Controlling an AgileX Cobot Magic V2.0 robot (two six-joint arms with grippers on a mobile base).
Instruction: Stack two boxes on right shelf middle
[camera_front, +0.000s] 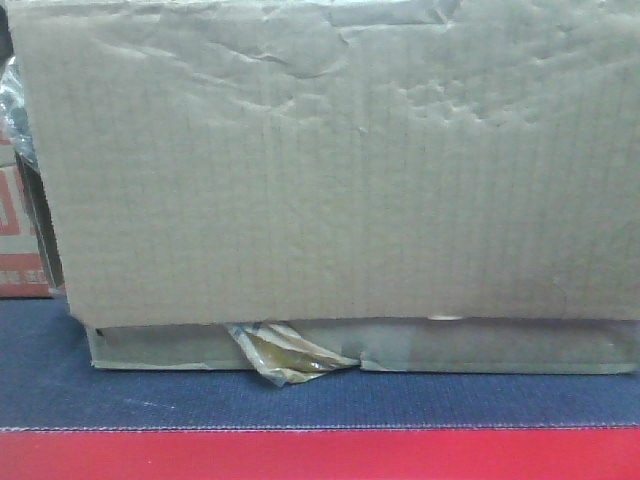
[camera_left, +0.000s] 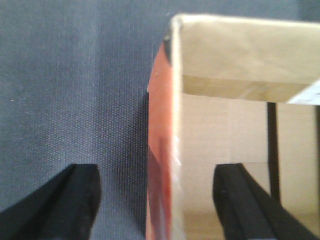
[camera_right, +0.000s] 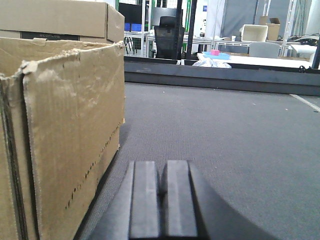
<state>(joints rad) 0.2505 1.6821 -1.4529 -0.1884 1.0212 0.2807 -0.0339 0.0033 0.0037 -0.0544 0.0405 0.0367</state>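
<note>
- Large box (camera_front: 330, 170) fills nearly the whole front view, its brown face dented and creased along the top.
- Its flap hangs down in front of its lower wall, which shows only as a thin strip under the flap's lower edge.
- Tape scrap (camera_front: 285, 360), yellowish and crumpled, hangs from the box's front at lower centre-left.
- The box rests on the blue-grey felt counter (camera_front: 150, 400), whose red edge (camera_front: 320, 455) runs along the bottom of the frame.
- Left pincer (camera_left: 155, 170) is spread wide, astride the wall of an open carton (camera_left: 159, 115) with an orange-red outer side: one finger over the felt at lower left, the other inside the carton at lower right.
- Right pincer (camera_right: 160, 170) is pressed together with nothing between, low over the counter at bottom centre.
- Just left of it stands a torn-edged box (camera_right: 75, 140); I cannot tell which box this is.
</note>
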